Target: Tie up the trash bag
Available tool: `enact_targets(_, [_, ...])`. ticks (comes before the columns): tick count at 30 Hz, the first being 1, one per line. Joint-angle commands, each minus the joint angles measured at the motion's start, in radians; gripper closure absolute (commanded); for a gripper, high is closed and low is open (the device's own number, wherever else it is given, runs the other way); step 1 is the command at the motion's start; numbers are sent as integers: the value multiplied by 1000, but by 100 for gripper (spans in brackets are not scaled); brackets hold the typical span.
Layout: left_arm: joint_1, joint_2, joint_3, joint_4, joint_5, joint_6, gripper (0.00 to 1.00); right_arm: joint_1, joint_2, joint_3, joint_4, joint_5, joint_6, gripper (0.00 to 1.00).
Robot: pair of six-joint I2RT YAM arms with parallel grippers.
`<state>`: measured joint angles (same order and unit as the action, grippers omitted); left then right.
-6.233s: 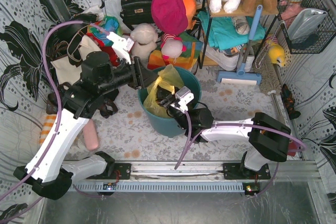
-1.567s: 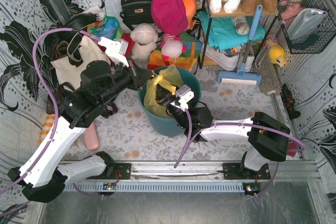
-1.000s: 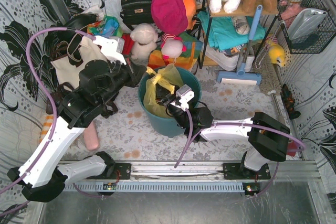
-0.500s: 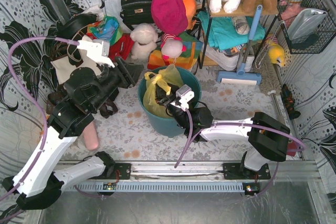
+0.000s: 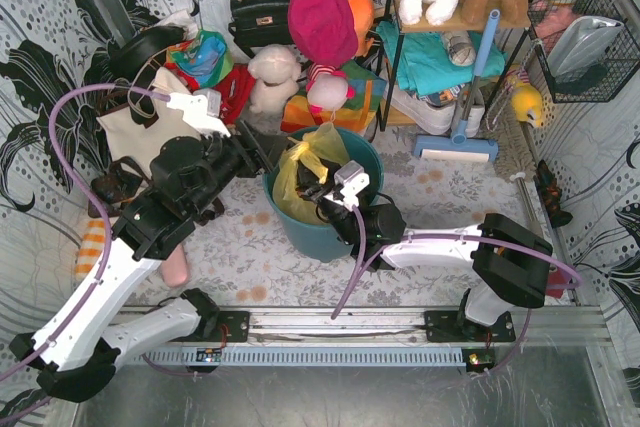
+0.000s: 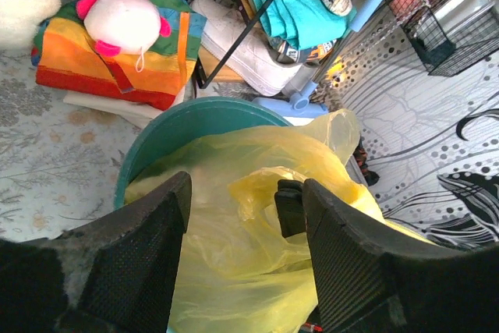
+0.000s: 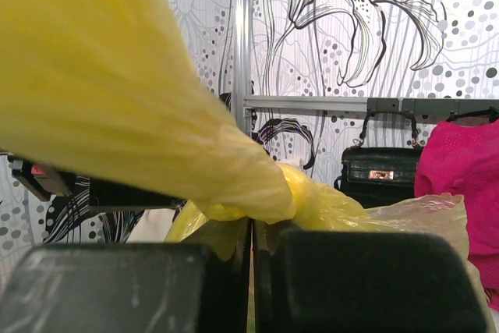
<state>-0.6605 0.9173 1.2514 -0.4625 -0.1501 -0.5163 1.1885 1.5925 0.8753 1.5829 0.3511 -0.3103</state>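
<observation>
At centre frame of the overhead view, the trash bag (image 5: 318, 152) sat in the teal bin (image 5: 310, 232), its yellow plastic bunched above the rim. The right end effector (image 5: 308, 189) was pressed together, pinching a twisted neck of the bag over the bin's middle. The left end effector (image 5: 262, 154) stood spread at the bin's left rim. Plush toys (image 5: 272, 72) crowded the bin's upper edge, and bare tabletop (image 5: 250, 247) lay lower left and right.

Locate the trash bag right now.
Top view, centre: the trash bag sits in the teal bin, its gathered plastic pinched by the right claw, with the open left claw just left of it.
</observation>
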Motion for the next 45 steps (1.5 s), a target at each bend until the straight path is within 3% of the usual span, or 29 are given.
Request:
enact_targets(1, [8, -35, -48, 83, 18, -67, 32, 5, -15, 16, 111, -10, 11, 100])
enact_targets(9, [43, -51, -92, 104, 41, -114, 33, 5, -16, 17, 111, -11, 11, 100])
enact_targets(20, [95, -206, -242, 282, 73, -319, 37, 5, -19, 17, 111, -13, 13, 100])
enact_targets(28, [109, -319, -526, 727, 153, -532, 39, 5, -19, 18, 111, -15, 17, 100])
enact_targets(36, [138, -284, -694, 1118, 237, -696, 34, 6, -25, 13, 111, -15, 15, 100])
enact_targets(45, [147, -223, -759, 1299, 262, -778, 31, 6, -28, 8, 111, -14, 19, 100])
